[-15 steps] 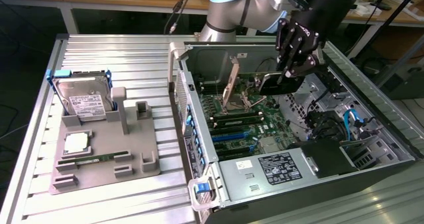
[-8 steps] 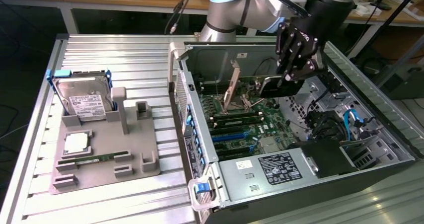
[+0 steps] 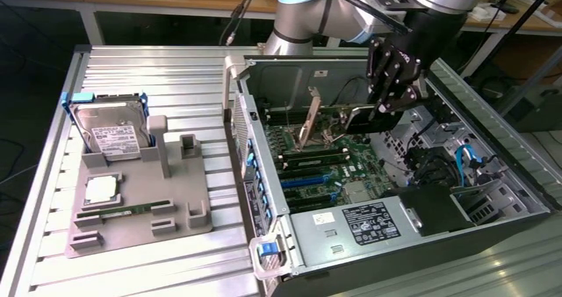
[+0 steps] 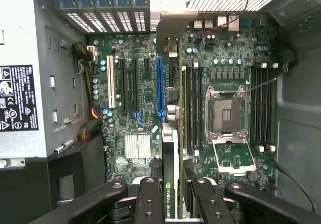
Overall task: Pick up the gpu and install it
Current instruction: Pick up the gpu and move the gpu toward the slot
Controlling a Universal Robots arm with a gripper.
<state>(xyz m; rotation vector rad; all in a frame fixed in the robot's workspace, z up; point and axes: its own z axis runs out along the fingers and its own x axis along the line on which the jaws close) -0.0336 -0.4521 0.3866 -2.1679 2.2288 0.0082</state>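
A ribbed metal table (image 3: 158,66) carries everything. Two things lie directly on it. An open computer case (image 3: 422,254) rests on its side, its open face up, right below and around the gripper (image 3: 375,116), which reaches down into it. A grey plastic holder (image 3: 176,191) lies flat on the slats, well apart from the gripper, towards the exterior view's left and just beside the case's wall. The holder bears a hard drive (image 3: 110,135) standing upright at the end level with the gripper, and a square chip (image 3: 101,190) and a green memory stick (image 3: 123,211) further from it.
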